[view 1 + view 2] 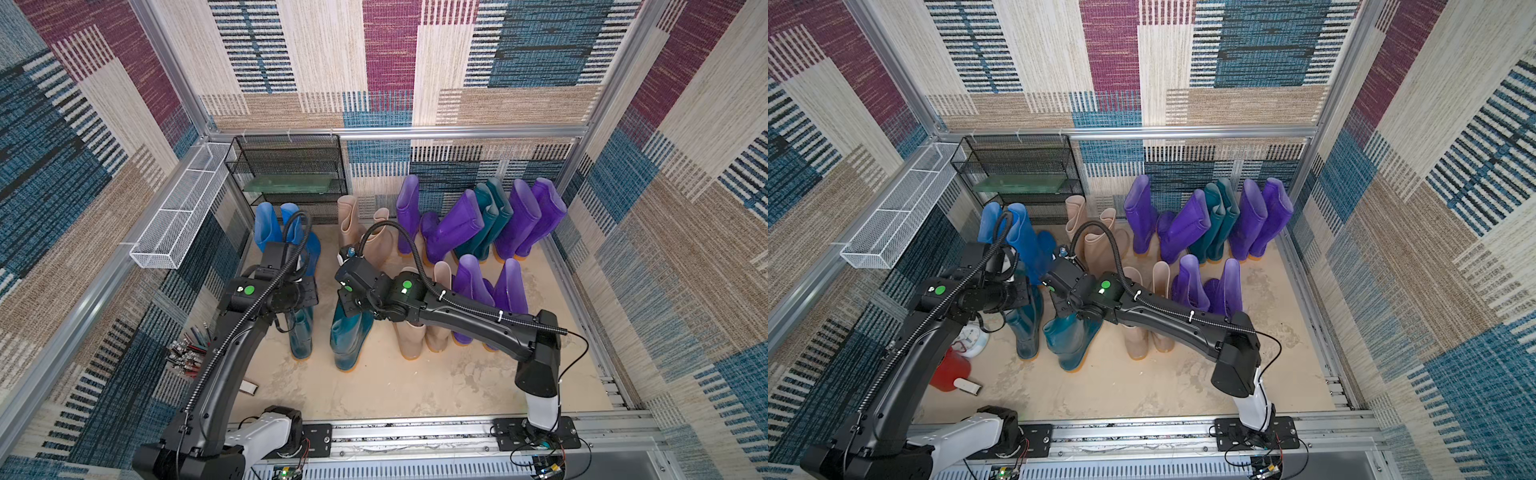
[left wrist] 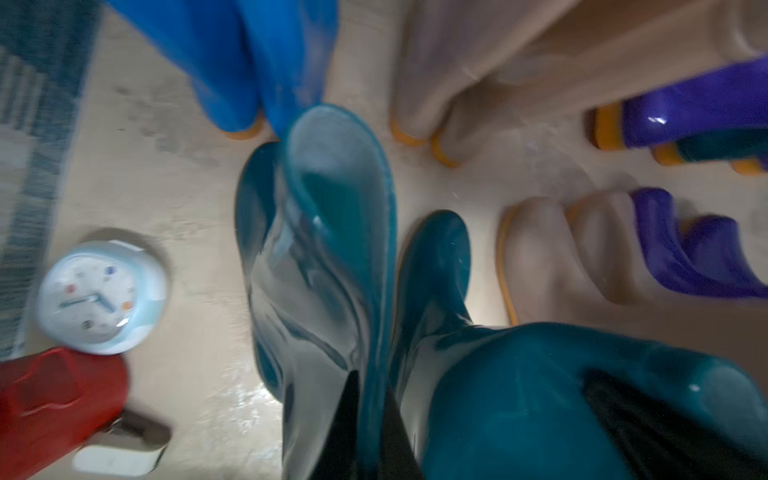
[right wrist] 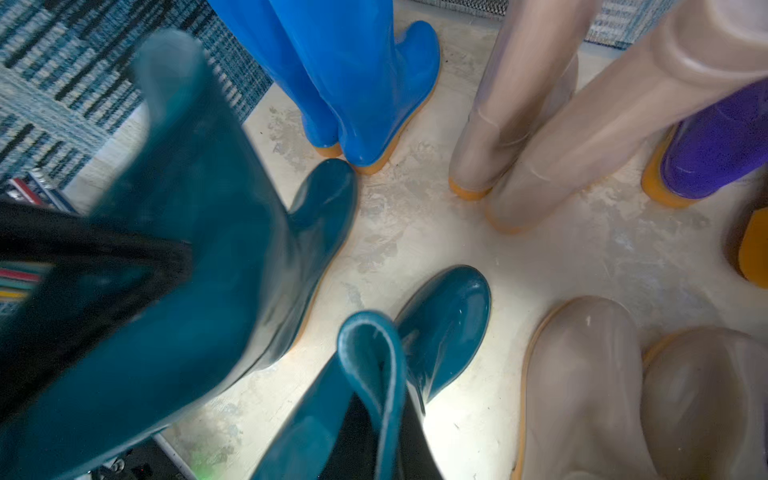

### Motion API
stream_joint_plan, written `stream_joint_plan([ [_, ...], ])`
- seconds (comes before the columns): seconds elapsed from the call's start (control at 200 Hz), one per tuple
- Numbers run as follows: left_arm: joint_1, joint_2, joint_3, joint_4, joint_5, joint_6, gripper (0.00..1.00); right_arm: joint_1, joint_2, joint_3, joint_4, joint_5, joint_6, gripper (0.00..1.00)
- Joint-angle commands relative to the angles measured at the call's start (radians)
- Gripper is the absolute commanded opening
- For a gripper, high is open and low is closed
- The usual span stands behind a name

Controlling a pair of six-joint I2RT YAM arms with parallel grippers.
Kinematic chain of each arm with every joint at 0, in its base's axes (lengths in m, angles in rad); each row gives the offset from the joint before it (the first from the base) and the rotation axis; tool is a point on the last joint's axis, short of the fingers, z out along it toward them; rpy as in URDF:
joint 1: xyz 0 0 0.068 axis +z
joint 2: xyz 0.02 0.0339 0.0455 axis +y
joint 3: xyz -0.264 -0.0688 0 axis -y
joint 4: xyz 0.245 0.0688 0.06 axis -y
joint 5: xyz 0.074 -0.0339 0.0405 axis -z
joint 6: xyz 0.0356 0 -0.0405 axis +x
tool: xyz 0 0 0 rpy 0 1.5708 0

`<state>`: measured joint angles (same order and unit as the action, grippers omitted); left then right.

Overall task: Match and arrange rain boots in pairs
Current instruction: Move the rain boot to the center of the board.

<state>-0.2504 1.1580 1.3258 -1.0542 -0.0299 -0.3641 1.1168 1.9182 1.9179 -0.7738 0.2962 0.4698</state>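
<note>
Lower middle in a top view, the left claw [image 2: 371, 401] pinches one teal boot [image 1: 300, 338] by its cuff and the right claw [image 3: 386, 424] its teal twin [image 1: 348, 347]: the pairing step, I'd judge, needing them stood side by side before letting go.

Blue, teal, purple, beige rain boots [image 1: 519, 220]

Top cams look steeply down on whole scene; wrist cams close, sharing teal boots [image 2: 324, 249].
</note>
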Motion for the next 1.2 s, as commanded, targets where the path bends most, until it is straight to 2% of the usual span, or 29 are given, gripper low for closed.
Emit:
stream_joint_plan([
  [0.0,-0.078,0.017,0.016,0.098,0.047,-0.033,0.0,-0.016,-0.039,-0.043,0.051,0.013,0.012,0.0],
  [0.135,-0.177,0.047,0.048,0.118,0.03,-0.063,0.0,-0.038,-0.092,-0.11,0.079,0.026,0.017,0.0],
  [0.366,-0.225,0.065,0.058,0.147,0.035,-0.099,0.0,-0.068,-0.145,-0.211,0.136,-0.014,-0.029,0.0],
  [0.421,-0.225,0.059,0.054,0.145,0.025,-0.104,0.0,-0.107,-0.162,-0.241,0.156,-0.026,-0.051,0.0],
  [0.586,-0.225,0.023,0.034,0.117,-0.011,-0.127,0.0,-0.139,-0.222,-0.353,0.314,-0.22,-0.16,0.0],
  [0.676,-0.225,-0.002,0.03,0.096,-0.02,-0.13,0.0,-0.139,-0.205,-0.316,0.311,-0.294,-0.182,0.0],
  [0.886,-0.225,-0.035,0.016,0.058,-0.052,-0.118,0.0,-0.124,-0.135,-0.23,0.277,-0.27,-0.221,0.0],
  [1.192,-0.225,-0.023,0.012,0.062,-0.056,-0.094,0.0,-0.158,-0.144,-0.292,0.281,-0.241,-0.215,0.02],
])
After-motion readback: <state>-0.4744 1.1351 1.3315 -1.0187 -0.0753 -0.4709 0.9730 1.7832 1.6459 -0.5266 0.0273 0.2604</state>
